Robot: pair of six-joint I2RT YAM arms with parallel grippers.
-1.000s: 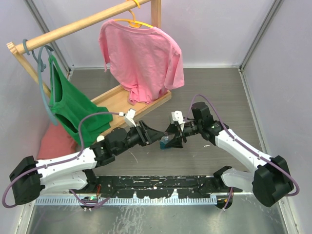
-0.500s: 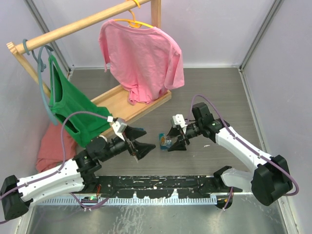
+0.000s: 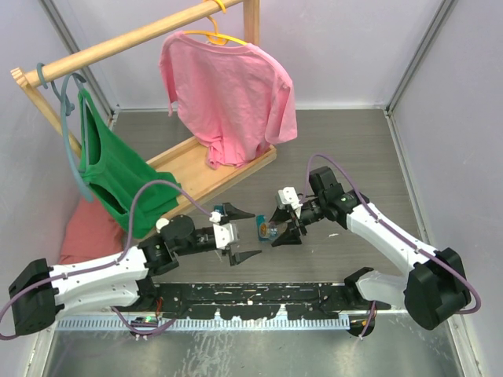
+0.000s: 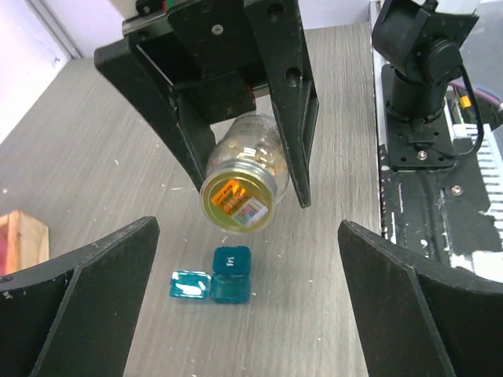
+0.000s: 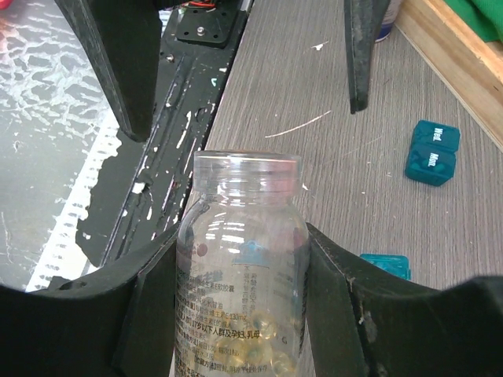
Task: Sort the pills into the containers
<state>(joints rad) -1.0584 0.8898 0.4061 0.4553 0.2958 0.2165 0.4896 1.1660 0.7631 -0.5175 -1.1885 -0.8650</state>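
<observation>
Grey table (image 4: 102, 181), middle, toward near edge: containers (image 4: 230, 275) side by side, below pill bottle (image 4: 238, 200). Right gripper (image 4: 240, 157) clamped on bottle. Left gripper (image 3: 242, 232) wide apart, empty. Labelled lids look shut, so open them first, then tilt slowly over one compartment.

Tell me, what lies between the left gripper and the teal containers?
The pill bottle, held by the right gripper: the left wrist view shows the containers clear of both fingers of the open left gripper.
</observation>
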